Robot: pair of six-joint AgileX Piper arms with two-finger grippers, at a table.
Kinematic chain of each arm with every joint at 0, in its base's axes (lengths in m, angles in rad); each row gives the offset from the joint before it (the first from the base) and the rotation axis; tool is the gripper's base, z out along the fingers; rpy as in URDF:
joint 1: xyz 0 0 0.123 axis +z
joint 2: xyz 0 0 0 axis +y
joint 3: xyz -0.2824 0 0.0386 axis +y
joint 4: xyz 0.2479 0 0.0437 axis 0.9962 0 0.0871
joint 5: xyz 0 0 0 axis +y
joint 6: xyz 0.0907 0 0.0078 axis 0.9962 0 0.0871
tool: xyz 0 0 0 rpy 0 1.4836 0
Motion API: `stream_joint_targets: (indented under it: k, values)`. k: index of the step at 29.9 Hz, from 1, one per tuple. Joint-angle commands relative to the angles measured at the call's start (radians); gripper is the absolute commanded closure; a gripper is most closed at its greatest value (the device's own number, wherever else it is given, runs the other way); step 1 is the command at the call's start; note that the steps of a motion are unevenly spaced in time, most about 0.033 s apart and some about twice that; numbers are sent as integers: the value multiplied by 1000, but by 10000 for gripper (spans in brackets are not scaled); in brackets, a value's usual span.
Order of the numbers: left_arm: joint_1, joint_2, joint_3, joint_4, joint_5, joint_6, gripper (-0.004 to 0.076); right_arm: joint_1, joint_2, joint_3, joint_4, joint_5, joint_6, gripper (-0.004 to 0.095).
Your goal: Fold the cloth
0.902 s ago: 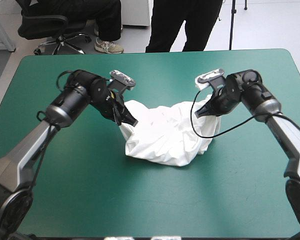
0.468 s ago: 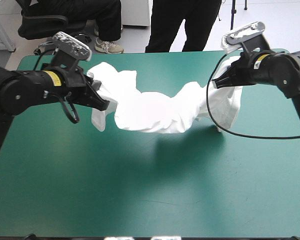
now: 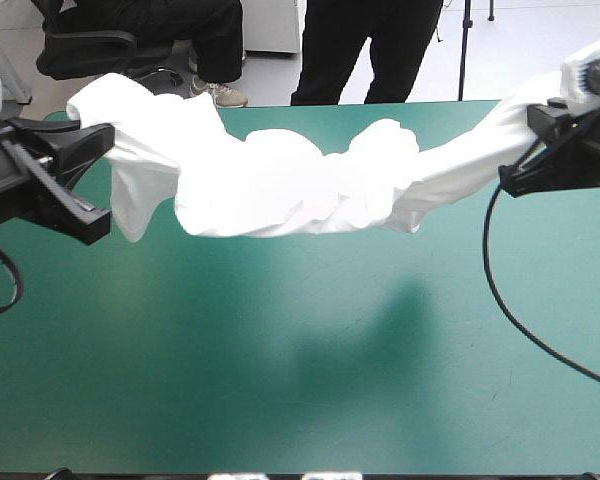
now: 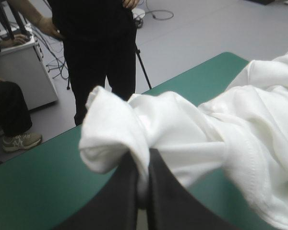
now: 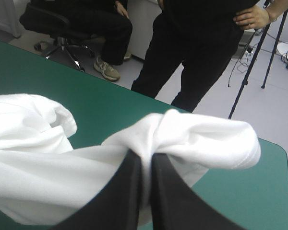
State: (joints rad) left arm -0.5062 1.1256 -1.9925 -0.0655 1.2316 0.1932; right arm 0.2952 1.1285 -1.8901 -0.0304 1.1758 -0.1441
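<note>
The white T-shirt (image 3: 300, 185) hangs in the air above the teal-green table (image 3: 300, 350), stretched as a bunched rope between my two raised arms. My left gripper (image 3: 98, 140) holds its left end high at the table's left side; in the left wrist view the black fingers (image 4: 129, 187) are shut on a fold of the T-shirt (image 4: 182, 134). At the far right, my right gripper (image 3: 532, 135) grips the other end. The right wrist view shows its fingers (image 5: 129, 187) pinching the T-shirt (image 5: 173, 136) as well. The cloth sags in the middle and casts a shadow on the cover.
The table's far edge (image 3: 320, 104) runs just behind the hanging cloth. A black cable (image 3: 520, 320) from the right wrist loops down over the right part of the table.
Both arms have risen and swung outward, lifting the T-shirt off the table. It went from a crumpled heap to a stretched, sagging span between the grippers.
</note>
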Motion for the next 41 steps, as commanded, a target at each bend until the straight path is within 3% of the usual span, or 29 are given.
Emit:
stream_joint_targets:
  k: [1, 13, 20, 31, 36, 41]
  values:
    - [-1, -33, -24, -54, 61, -17, 741, -6, -72, -27, 16, -52, 0, 925]
    - [-1, -101, 67, -239, 61, -101, 741, -6, -168, 57, 182, 72, 0, 925]
    - [-1, -220, 316, -305, 61, -193, 741, -6, -272, 252, 350, 72, 21, 925]
    - [-1, -295, 665, -234, 61, -300, 741, -6, -308, 503, 373, 68, 76, 925]
    - [-1, -230, 797, -115, 35, -307, 741, -6, -235, 676, 363, -25, 40, 925]
    - [-1, -128, 879, -10, -126, -307, 741, -6, -97, 729, 358, -211, -32, 925]
